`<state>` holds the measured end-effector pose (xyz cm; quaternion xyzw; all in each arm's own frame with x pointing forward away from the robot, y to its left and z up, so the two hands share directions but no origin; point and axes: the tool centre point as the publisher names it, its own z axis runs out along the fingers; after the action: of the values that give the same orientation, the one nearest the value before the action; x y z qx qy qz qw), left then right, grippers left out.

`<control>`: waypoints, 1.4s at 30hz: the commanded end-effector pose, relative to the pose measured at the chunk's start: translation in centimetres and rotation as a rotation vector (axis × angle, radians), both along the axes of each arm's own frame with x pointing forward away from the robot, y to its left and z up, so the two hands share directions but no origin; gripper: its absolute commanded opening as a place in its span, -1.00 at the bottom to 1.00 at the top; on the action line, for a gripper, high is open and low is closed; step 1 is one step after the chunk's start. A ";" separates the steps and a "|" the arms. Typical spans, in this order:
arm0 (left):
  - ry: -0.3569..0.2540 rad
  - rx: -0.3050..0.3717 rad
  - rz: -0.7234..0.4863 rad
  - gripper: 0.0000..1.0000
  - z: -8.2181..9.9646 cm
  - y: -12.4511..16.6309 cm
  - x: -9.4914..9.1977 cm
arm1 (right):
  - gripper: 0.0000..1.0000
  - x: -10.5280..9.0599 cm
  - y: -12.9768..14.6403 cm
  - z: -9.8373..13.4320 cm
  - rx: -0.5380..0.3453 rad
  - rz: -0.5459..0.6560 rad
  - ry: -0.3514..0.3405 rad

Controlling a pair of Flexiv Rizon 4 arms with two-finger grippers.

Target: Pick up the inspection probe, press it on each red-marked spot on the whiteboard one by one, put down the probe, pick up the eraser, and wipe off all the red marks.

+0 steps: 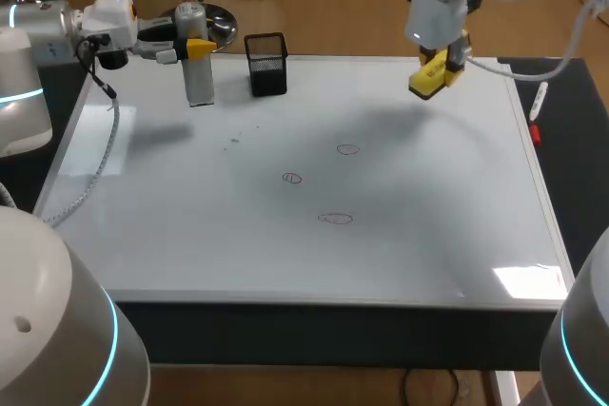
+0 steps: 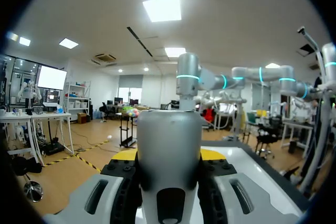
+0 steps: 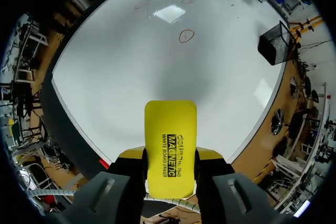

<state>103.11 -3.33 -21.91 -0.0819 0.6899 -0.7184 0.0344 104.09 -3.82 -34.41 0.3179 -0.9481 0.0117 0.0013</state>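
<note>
The left end effector is closed on the grey, cylindrical metal inspection probe, its yellow-tipped fingers pressing the cylinder from two sides near its upper part. In the left wrist view the probe fills the gap between the fingers of the left end effector and stands out ahead of them. The probe is upright at the far left corner of the white, flat whiteboard that covers the worktop; whether its lower end touches the board cannot be told. Just beside it, towards the middle, stands a black mesh pen holder, apart from the probe.

The right end effector grips the yellow rectangular eraser, held clear above the far right part of the whiteboard, with a soft shadow on the board below it. In the right wrist view the eraser sits clamped between both fingers of the right end effector and juts out ahead of them.

Three small red circle marks lie near the middle of the board, well apart from both end effectors; in the right wrist view they lie far ahead of the eraser. A red and white marker pen lies just off the board's right edge.
</note>
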 end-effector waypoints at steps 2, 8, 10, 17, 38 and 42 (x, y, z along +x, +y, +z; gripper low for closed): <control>-0.002 0.000 0.001 -1.00 0.1 0.0 0.0 | -1.00 -1.6 -2.9 0.5 -0.005 -0.039 -0.031; -0.002 0.000 0.001 -1.00 0.1 0.0 0.0 | -1.00 -2.4 -5.4 0.2 -0.015 -0.083 -0.029; -0.002 0.000 0.001 -1.00 0.1 0.0 0.0 | -1.00 -2.6 -6.2 -0.1 -0.006 -0.105 -0.020; -0.002 0.000 0.001 -1.00 0.1 0.0 0.0 | -1.00 -3.5 -7.5 -0.7 0.004 -0.141 -0.018; -0.002 0.000 0.001 -1.00 0.1 0.0 0.0 | -1.00 -4.0 -7.9 -0.4 0.008 -0.161 -0.034; -0.002 0.000 0.001 -1.00 0.1 0.0 0.0 | -1.00 -4.0 -7.9 -0.4 0.008 -0.161 -0.034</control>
<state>103.11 -3.33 -21.91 -0.0819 0.6899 -0.7184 0.0345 100.14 -11.66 -34.89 0.2398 -0.9706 0.0118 -0.0155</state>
